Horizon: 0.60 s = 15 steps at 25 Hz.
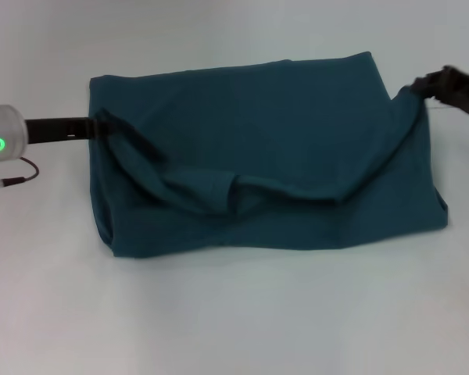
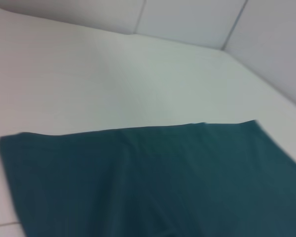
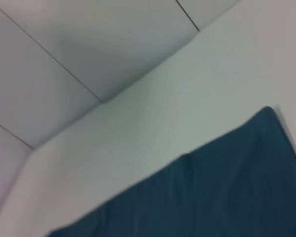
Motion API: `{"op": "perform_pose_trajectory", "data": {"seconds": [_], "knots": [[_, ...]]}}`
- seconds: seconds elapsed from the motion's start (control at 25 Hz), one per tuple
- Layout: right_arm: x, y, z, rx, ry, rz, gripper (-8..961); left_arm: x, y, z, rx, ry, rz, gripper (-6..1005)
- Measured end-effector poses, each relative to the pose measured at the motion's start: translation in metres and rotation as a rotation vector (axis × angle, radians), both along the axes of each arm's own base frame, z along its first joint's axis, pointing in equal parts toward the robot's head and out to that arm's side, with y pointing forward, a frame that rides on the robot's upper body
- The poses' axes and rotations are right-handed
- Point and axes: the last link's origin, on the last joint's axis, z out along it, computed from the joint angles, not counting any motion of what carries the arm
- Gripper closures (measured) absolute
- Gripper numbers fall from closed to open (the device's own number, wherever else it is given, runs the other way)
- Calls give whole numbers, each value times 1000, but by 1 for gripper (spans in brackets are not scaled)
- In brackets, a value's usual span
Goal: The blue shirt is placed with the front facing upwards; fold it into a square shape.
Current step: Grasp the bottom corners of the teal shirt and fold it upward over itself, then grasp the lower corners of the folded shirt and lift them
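Fabric is filling the middle of the head view: the blue shirt (image 1: 266, 148) is lying on the white desk (image 1: 234, 320) as a wide folded block, plain side up, with no lettering, neck or label showing. A loose band of cloth is sagging across its front half, strung between the two sides and bunching into a rolled fold near the middle. The left gripper (image 1: 102, 129) is reaching in from the left edge on a dark arm with a green-lit ring, and its jaws are clamping the raised cloth at the shirt's left side, though the tips themselves are sinking into the dark fabric and are hard to separate from it. The right gripper (image 1: 434, 84) is sitting at the far right, partly cut off by the frame edge, with its jaws pinching the pulled-up right corner of the shirt clear of the desk. Neither wrist view is showing its own fingers. The left wrist view is giving only a flat stretch of the shirt (image 2: 153, 182) on the desk (image 2: 113, 79) with pale wall panels behind; the right wrist view is showing a blurred teal corner (image 3: 222, 192) against similar panels.
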Motion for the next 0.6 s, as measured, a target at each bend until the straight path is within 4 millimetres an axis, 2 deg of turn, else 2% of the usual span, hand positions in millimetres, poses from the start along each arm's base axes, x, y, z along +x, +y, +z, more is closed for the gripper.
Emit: {"op": "perform_pose_trajectory", "data": {"seconds": [0.2, 0.32, 0.44, 0.52, 0.56, 0.6], "knots": [[-7, 5, -17, -34, -99, 24, 794, 1, 5, -10, 36, 62, 1, 829], [-11, 7, -12, -29, -129, 46, 783, -2, 5, -7, 40, 70, 6, 775], [-12, 3, 0, -42, -162, 92, 649, -6, -3, 3, 0, 63, 3, 721], [-8, -8, 7, -74, -192, 129, 560, -9, -16, 7, -43, 73, -25, 685], [-3, -16, 12, -89, -210, 147, 509, -9, -16, 7, -43, 73, -25, 667], [1, -24, 14, -103, -224, 165, 458, -16, -37, 4, -55, 99, -46, 649]]}}
